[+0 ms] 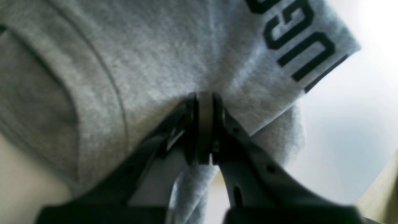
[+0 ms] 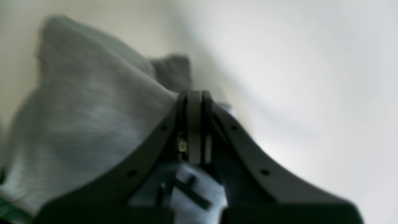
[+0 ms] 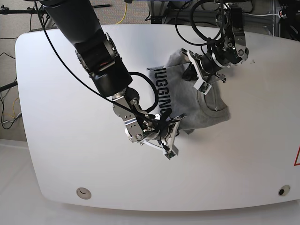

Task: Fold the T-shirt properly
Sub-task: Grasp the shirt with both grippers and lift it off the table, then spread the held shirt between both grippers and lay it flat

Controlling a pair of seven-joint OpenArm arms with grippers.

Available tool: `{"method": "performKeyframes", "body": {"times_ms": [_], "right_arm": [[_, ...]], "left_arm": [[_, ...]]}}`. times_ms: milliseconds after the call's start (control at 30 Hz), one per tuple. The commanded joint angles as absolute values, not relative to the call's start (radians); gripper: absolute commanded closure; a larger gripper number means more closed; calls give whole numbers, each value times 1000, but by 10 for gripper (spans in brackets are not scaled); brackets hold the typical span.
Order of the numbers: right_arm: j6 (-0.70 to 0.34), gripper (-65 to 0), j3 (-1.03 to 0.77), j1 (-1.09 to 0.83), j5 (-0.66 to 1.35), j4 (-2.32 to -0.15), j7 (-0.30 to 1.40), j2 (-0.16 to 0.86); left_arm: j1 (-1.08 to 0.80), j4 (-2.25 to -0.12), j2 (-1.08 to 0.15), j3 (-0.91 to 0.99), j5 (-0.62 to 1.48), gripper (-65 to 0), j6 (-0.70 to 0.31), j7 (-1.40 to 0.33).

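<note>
In the left wrist view, the left end effector (image 1: 205, 102) is pinched shut on the grey T-shirt (image 1: 149, 71), which spreads out ahead of it. In the right wrist view, the right end effector (image 2: 194, 99) is shut on cloth too. In the base view, the shirt sits bunched between both, not folded yet. The white worktop (image 3: 56, 117) has lots of bare room all around.

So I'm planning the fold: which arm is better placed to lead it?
Probably the left gripper: it is shut on the T-shirt at its far edge, with open table to sweep over. The right gripper holds up the near edge.
</note>
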State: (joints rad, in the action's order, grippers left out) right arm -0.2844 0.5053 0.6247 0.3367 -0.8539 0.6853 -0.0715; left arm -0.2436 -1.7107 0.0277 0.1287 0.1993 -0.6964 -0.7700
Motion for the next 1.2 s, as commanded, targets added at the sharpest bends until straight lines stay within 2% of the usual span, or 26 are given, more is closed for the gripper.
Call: {"method": "performKeyframes", "body": {"times_ms": [0, 233, 633, 1167], "right_arm": [[-291, 0, 503, 656, 341, -823, 645, -76], [-306, 0, 503, 624, 340, -763, 601, -38], [-303, 0, 498, 538, 252, -765, 601, 27], [-297, 0, 496, 470, 252, -768, 601, 88]], "left_arm": [[-216, -1722, 28, 130, 214, 0, -698, -753], [-173, -1636, 27, 131, 214, 0, -698, -743], [-117, -1518, -22, 130, 214, 0, -698, -622], [44, -1363, -58, 131, 214, 0, -698, -595]]}}
